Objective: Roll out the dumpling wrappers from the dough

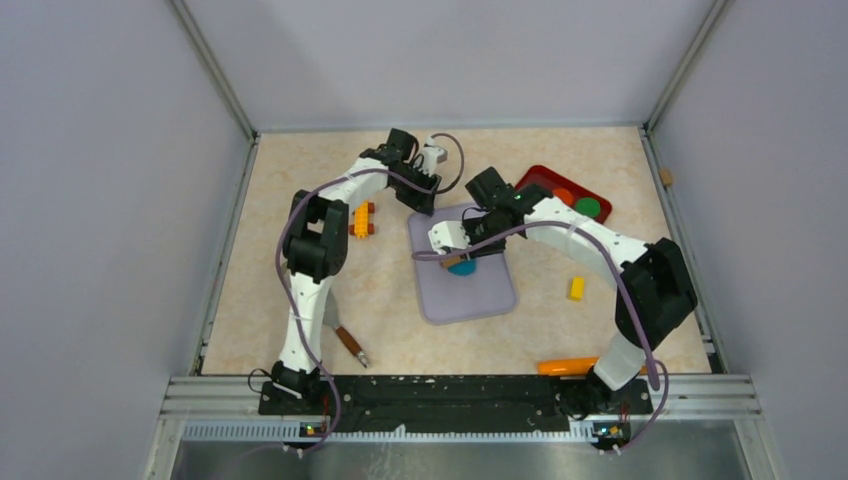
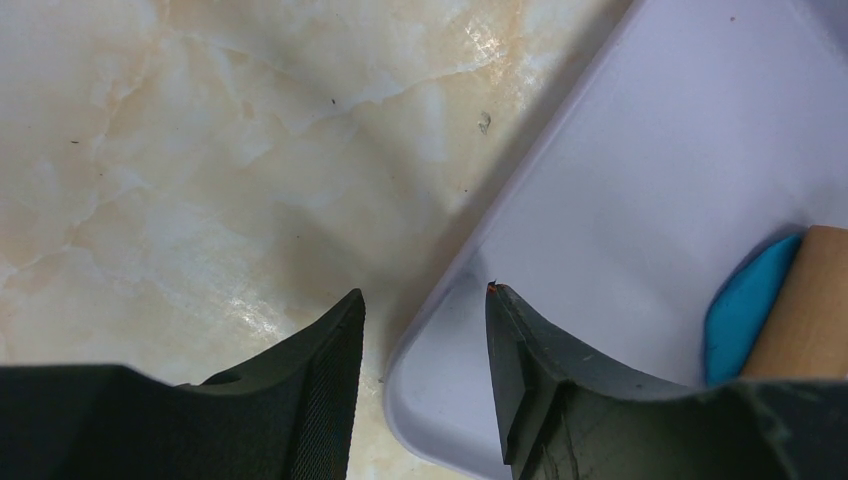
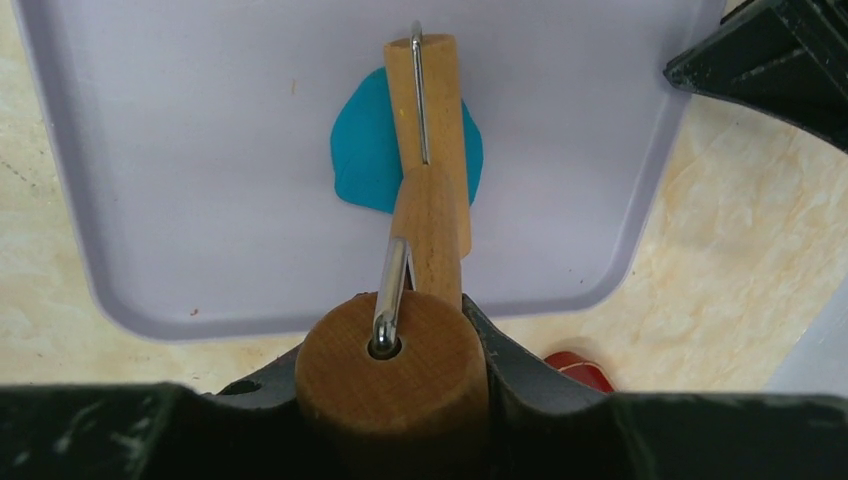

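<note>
The table (image 1: pixel 300 170) has a light, stone-like top. A pale purple mat (image 1: pixel 470 295) lies flat in the middle. A red tray (image 1: pixel 545 180) sits just beside the mat's far right corner. Orange and brown blocks (image 1: pixel 361 220) lie to the left. A yellow block (image 1: pixel 576 288) lies to the right. Near the front are a brown-handled tool (image 1: pixel 350 345) and a long orange thing (image 1: pixel 567 366).

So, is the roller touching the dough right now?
Touching. The right wrist view shows the roller lying across the dough, which spreads flat from under it on both sides.
</note>
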Motion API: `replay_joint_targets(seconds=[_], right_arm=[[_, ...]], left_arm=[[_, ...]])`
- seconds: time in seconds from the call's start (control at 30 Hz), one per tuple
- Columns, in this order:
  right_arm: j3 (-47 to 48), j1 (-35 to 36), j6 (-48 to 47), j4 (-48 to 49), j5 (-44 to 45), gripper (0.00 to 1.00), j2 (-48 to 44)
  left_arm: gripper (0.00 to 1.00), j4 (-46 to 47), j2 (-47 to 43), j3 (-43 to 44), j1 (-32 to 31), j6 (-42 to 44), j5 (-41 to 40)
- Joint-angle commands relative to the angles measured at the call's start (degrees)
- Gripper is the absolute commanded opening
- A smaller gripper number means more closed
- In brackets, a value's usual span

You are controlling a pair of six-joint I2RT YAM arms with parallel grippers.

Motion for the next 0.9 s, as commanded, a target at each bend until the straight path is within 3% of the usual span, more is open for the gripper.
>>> replay_joint_targets(seconds=[0.0,0.47,0.87], right_arm=[[-5.45,-0.30,4.14,2.44,5.61,0.00,12.76],[-3.00,2.65,11.24,7.85,13.30,0.00,14.23],[10.73,3.56,14.19,5.00,14.27,0.00,6.17]], left_arm=[[0.52,-3.19,-1.29,-1.85,0.30,-1.15,-0.24],[0.47,-3.41,-1.58,-2.48,0.29,-1.92,1.55],[0.50,-2.19,-3.53,-3.22,1.48,-4.41,1.69]])
